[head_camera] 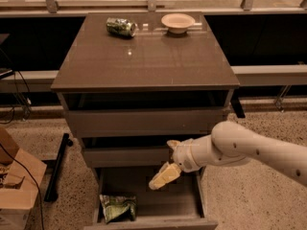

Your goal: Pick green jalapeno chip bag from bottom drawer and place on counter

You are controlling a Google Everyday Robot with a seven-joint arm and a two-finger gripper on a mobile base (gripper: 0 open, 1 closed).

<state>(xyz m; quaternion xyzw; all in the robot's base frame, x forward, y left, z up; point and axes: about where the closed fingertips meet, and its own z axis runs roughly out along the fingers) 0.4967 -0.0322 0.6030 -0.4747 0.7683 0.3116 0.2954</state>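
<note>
The green jalapeno chip bag [117,207] lies crumpled in the front left corner of the bottom drawer [158,202], which is pulled out. My gripper [166,161] hangs over the middle of that drawer, in front of the middle drawer's panel, up and to the right of the bag and apart from it. Its fingers [163,176] are spread open and hold nothing. The counter [144,61] is the glossy top of the cabinet.
A green drink can [121,27] lies on its side at the back left of the counter, and a white bowl [177,20] sits at the back right. The two upper drawers are slightly ajar. A cardboard box [14,186] and a black bar [57,164] stand on the floor at left.
</note>
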